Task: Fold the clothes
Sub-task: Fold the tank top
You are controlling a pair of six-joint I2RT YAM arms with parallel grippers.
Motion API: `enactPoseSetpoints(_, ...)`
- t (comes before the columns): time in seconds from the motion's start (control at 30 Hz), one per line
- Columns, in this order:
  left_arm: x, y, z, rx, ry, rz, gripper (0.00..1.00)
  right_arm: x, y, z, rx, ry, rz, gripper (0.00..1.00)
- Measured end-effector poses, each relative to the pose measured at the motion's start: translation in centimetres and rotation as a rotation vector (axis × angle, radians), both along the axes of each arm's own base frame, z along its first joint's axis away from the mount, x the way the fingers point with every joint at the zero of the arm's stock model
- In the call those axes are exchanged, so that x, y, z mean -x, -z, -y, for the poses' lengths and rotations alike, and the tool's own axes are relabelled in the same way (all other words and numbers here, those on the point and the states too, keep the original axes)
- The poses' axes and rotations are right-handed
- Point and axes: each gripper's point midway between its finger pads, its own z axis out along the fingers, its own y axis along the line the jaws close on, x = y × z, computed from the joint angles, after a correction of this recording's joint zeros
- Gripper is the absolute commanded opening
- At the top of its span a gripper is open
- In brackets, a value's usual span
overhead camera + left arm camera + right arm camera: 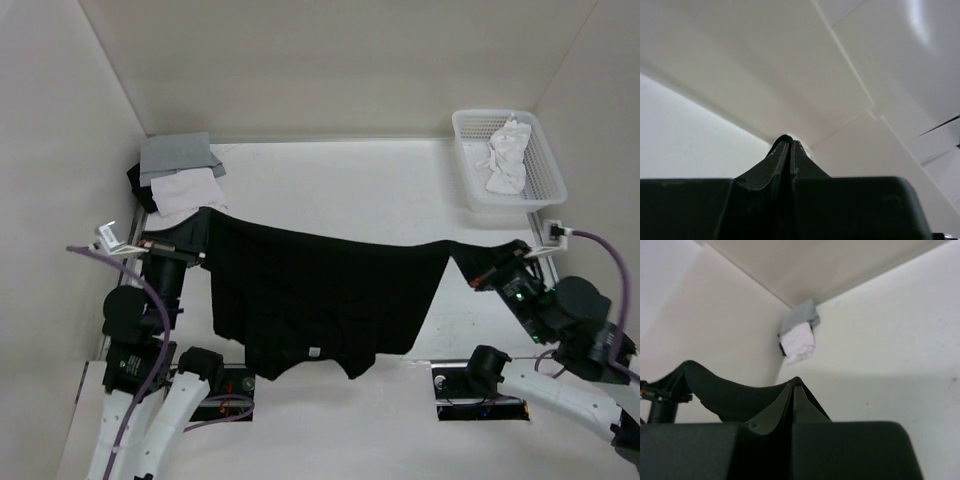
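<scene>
A black top [320, 295] hangs stretched above the middle of the white surface [380, 190], pinched at 9 o'clock by the left fingers [780, 162] and at 3 o'clock by the right fingers [802, 407], both pairs clamped on its fabric.

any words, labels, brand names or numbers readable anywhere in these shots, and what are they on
No text can be read in any view.
Small white tag near the lower edge of the black top: too small to read.
Basket: no lettering shows.
Grey fabric piece: no print shows.
Both wrist views: plain walls and fabric, no markings.
</scene>
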Motion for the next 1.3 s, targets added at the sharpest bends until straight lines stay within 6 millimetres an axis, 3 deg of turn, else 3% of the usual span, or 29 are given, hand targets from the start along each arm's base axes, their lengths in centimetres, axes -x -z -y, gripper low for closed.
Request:
enactPoseSetpoints(0.1,-3.3,5.5,0.7,-0.045,-0.012,-0.145,0.01,-2.0,3.5,-2.4,0.122,0.014,-0.072,0.01)
enactPoseSetpoints(0.2,-7.5,13.3,1.4,-0.105,-0.029,-0.357,0.01,-6.0,9.7,-4.3,0.276,0.059,-0.188,0.01)
enactPoseSetpoints(0.27,-9.8,18.4,1.2,-0.137,-0.052,-0.492,0.01,-9.3,14.2,-4.3,0.334,0.092,-0.284,0.01)
enactPoseSetpoints(0.37,-12.9,24.8,0.6,-0.169,-0.088,-0.665,0.01,-14.0,20.5,-2.5,0.369,0.15,-0.447,0.01)
enactPoseSetpoints(0.5,-17.0,29.6,0.8,-0.189,-0.104,-0.774,0.01,-19.2,24.6,-1.9,0.36,0.157,-0.554,0.0)
enactPoseSetpoints(0.57,-19.5,30.3,0.9,-0.187,-0.109,-0.787,0.01,-22.2,24.9,-2.4,0.35,0.144,-0.561,0.0)
enactPoseSetpoints(0.67,-23.4,29.6,0.8,-0.164,-0.114,-0.753,0.01,-26.7,23.5,-2.9,0.315,0.136,-0.515,0.0)
enactPoseSetpoints(0.73,-24.9,28.5,0.4,-0.139,-0.118,-0.714,0.01,-28.2,22.1,-2.9,0.292,0.137,-0.476,0.0)
enactPoseSetpoints(0.83,-25.1,26.8,-0.1,-0.11,-0.121,-0.665,0.02,-28.3,20.4,-2.7,0.275,0.138,-0.434,0.01)
enactPoseSetpoints(0.93,-23.2,25.4,-0.1,-0.085,-0.115,-0.614,0.02,-26.6,19.2,-2.4,0.261,0.131,-0.39,0.01)
enactPoseSetpoints(1.07,-19.0,24.3,-0.2,-0.058,-0.095,-0.553,0.03,-21.9,19.0,-2.0,0.239,0.118,-0.36,0.01)
enactPoseSetpoints(1.3,-13.6,25.4,-1.0,-0.039,-0.076,-0.518,0.04,-16.1,20.9,-2.0,0.228,0.081,-0.347,0.02)
